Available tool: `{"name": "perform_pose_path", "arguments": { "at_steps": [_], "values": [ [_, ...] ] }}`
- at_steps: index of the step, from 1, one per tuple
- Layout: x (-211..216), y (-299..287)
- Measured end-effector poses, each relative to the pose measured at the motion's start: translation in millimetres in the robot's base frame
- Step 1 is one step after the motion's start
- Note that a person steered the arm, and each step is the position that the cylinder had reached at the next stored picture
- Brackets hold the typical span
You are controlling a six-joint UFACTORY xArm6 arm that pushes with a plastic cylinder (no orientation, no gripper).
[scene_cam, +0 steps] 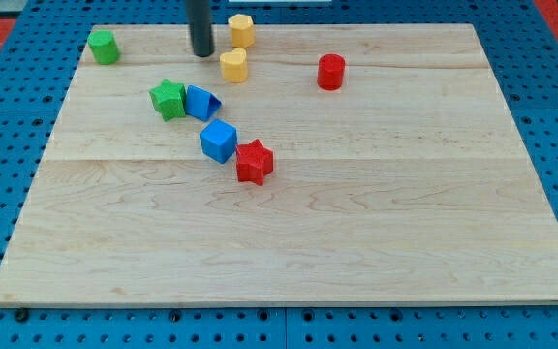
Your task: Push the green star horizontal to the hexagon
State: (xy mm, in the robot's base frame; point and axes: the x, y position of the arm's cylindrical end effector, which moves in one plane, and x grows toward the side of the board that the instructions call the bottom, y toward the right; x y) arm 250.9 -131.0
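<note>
My tip (202, 54) had no jaws, so it held nothing; it was moving low over the board (356, 242) near the view's top. The green star (169, 100) lay below my tip and a little to the view's left, not touching it. A blue block (201, 103) sat right against the star's right side. The yellow hexagon (241, 30) stood at the top edge, just right of my tip, with another yellow block (233, 65) under it.
</note>
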Motion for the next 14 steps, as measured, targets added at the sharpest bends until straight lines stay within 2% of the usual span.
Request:
{"name": "perform_pose_path", "arguments": {
  "at_steps": [1, 2, 3, 4, 5, 6, 8, 10, 11, 12, 13, 14],
  "values": [
    [25.3, -41.3],
    [84.5, -85.2],
    [129.3, -101.8],
    [114.4, -30.7],
    [86.4, 14.4],
    [81.6, 31.2],
    [55.4, -23.3],
    [35.7, -25.2],
    [28.1, 11.0],
    [28.1, 103.1],
    [36.1, 162.9],
    [78.7, 170.0]
  ]
}}
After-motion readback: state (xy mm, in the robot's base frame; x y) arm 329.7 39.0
